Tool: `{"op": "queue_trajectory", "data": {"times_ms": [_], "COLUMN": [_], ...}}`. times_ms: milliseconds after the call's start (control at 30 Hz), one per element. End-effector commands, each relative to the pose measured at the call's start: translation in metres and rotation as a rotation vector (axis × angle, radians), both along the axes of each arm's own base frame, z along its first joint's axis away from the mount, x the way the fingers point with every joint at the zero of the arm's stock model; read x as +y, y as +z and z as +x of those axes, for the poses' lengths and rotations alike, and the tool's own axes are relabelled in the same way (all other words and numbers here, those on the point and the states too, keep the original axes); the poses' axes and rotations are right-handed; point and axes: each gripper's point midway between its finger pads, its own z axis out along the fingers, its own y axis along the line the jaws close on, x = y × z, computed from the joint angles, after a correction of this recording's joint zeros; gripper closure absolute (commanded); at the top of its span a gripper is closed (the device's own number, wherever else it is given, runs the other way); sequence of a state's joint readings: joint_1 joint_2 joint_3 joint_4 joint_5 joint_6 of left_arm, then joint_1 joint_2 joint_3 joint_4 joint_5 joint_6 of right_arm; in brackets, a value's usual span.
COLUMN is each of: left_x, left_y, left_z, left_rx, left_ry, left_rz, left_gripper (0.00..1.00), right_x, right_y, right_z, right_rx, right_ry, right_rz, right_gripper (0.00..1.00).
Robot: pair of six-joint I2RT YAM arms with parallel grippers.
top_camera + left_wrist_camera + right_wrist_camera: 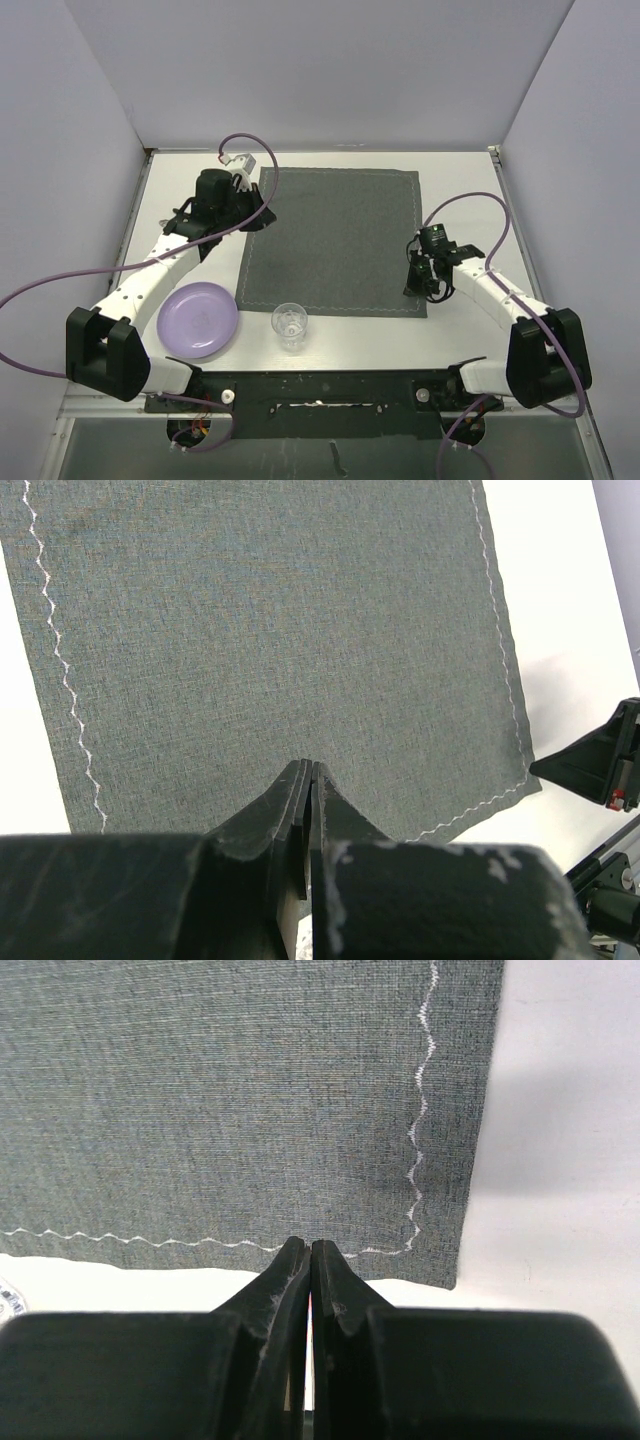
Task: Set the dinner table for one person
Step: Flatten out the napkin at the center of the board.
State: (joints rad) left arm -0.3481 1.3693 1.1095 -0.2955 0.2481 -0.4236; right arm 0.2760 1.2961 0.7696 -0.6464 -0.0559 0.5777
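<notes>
Dinner table (460, 175), white and broad, is carrying every piece of the setting, with a dark grey placemat (335, 240) lying flat and square at its middle. Purple plate (198, 318) is waiting on bare tabletop at the mat's 7 o'clock, just off the cloth. Left gripper (262, 213) is poised at the mat's 10 o'clock corner and right gripper (428, 288) at its 4 o'clock corner, both clenched tight. Whether either is pinching cloth is not showing, as the wrist views are giving only shut jaws above the weave. Clear glass (289, 326) is standing upright at 6 o'clock, just beside the near hem and near the plate. Judging by the layout, the mat is looking placed and the plate is coming next. The arms are best rising straight off the cloth so that no corner is dragging. The jaws should be parting before the reach, with the left one taking the plate by its rim and steering clear of the glass.
</notes>
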Motion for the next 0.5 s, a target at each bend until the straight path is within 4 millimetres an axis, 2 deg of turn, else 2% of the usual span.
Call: {"op": "queue_trajectory", "data": {"times_ms": [0,200,467], "left_x": [-0.002,0.003,0.004], "left_y": [0.023,0.024,0.033], "left_z": [-0.004,-0.008,-0.013], "left_rx": [-0.075,-0.080,-0.102], "left_ry": [-0.030,-0.026,-0.035], "left_rz": [-0.015,-0.001,-0.011], "left_gripper": [1.00,1.00,1.00], "right_x": [-0.006,-0.011,-0.019], "right_y": [-0.011,-0.029,-0.036], "right_z": [0.003,0.004,0.004], "right_rx": [0.034,0.109,0.147], "right_ry": [-0.015,-0.002,-0.024], "right_rz": [-0.048,-0.108,-0.167], "right_gripper": [1.00,1.00,1.00]}}
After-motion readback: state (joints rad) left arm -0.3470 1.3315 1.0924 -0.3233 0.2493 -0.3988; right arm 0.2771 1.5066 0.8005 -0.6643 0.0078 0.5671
